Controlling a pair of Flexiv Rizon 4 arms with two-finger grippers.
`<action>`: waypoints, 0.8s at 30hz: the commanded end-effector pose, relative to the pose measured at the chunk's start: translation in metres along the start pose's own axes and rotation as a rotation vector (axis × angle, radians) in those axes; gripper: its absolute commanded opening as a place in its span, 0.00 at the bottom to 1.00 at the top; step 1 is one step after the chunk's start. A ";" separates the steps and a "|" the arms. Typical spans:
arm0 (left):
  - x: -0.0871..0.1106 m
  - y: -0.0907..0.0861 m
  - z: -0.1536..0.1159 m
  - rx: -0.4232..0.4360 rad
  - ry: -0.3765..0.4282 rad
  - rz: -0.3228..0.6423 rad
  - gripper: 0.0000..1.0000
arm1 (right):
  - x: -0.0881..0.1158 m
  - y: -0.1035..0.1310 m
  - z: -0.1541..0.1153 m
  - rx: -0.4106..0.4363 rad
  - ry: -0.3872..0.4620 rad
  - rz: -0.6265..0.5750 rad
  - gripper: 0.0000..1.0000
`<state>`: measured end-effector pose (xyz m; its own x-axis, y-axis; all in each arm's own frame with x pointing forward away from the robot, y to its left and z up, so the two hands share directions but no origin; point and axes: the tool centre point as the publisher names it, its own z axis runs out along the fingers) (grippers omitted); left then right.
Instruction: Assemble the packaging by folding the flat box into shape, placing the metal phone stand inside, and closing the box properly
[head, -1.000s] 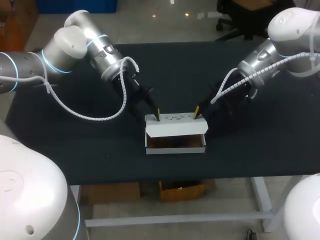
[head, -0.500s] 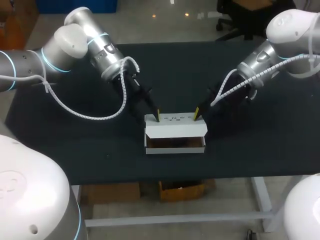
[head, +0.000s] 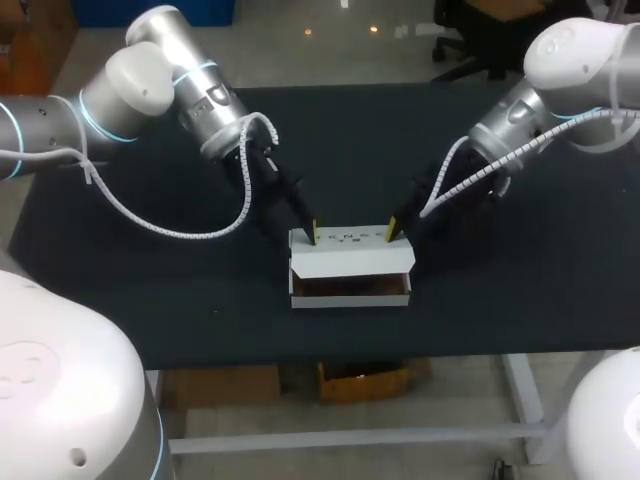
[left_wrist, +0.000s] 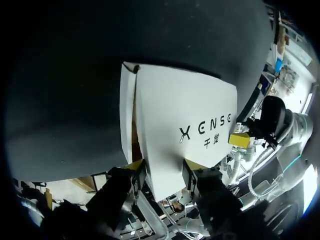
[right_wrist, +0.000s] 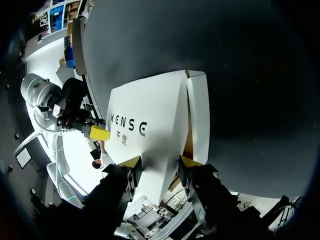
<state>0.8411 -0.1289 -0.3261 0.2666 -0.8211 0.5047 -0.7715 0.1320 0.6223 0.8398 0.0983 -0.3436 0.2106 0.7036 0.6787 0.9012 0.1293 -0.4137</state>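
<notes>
1. Box (head: 350, 265): white card, just below the centre of the head view on the dark worktop (head: 150, 300). Its printed lid panel (head: 350, 237) lies along the back top. A plain flap (head: 350, 262) hangs forward from the panel, and a brown opening (head: 350, 287) shows between the flap and the low front wall (head: 350, 298).
2. Left claw (left_wrist: 162, 167): set at the left end of the lid panel. Right claw (right_wrist: 160, 162): set at the right end. Each wrist view shows the near end of the panel within the claw's span. Whether either claw pinches the card or only rests against it cannot be told.
3. Step in hand, as judged: bringing the lid down to close the box. The phone stand is seen in no view, and the opening is too dim to tell whether it lies inside.
4. Both claws should travel together and at one rate, so that the lid turns about its back crease without twisting.
5. The flap should be led into the opening, behind the front wall and not outside it. A flap caught on the wall's edge would crumple.
6. The box looks light and nothing braces it on the worktop. Force is therefore best directed downward rather than toward the lower edge of the frame, or the box may slide or tip. Uneven pressure at one end could buckle the panel.
</notes>
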 end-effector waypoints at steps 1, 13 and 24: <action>0.003 0.009 -0.002 0.039 -0.020 0.018 0.48 | 0.000 0.002 0.004 0.001 -0.006 -0.002 0.45; 0.009 0.020 -0.017 0.173 -0.060 0.104 0.55 | -0.003 0.003 0.007 0.012 -0.023 -0.019 0.46; 0.038 0.037 -0.032 0.257 -0.175 0.467 1.00 | -0.003 0.005 0.009 0.019 -0.038 -0.036 0.45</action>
<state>0.8462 -0.1335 -0.2774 -0.1157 -0.7969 0.5930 -0.9001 0.3366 0.2767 0.8378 0.1023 -0.3512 0.1641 0.7246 0.6694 0.9044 0.1605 -0.3954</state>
